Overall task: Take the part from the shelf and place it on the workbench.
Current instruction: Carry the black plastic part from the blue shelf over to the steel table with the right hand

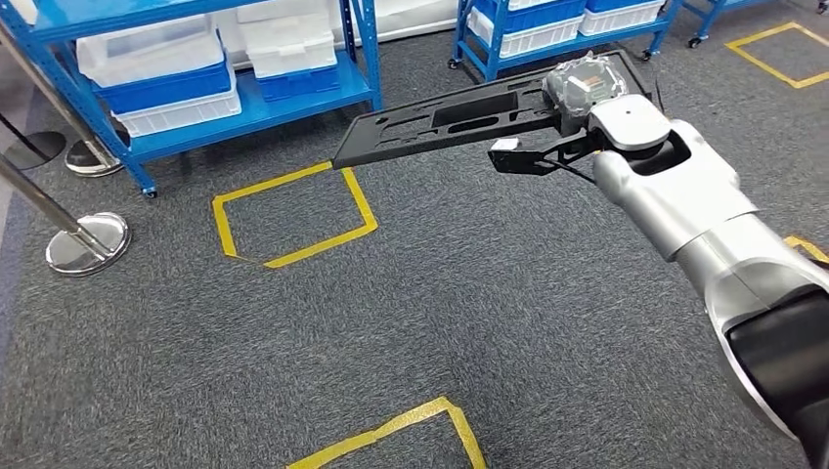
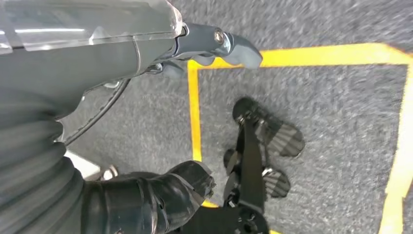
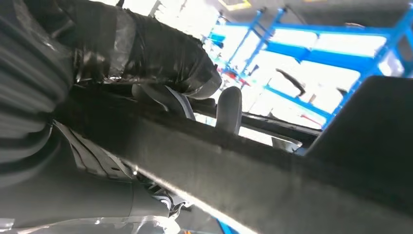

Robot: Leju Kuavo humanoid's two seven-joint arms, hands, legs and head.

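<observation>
Right hand clamped on long black part, held level above grey carpet; left hand hanging empty, fingers apart.

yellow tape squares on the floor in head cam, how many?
4, all partly cut off or possibly hidden: one by the blue shelf, one at the bottom edge, one top right, and a sliver behind the right arm.

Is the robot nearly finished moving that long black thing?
About halfway, it seems. Done: the long black part is off the blue shelf behind it. In hand: the right hand grips one end, holding the part above the grey carpet. The left hand hangs over the floor, holding nothing. Left: reaching a workbench and setting the part down.
</observation>
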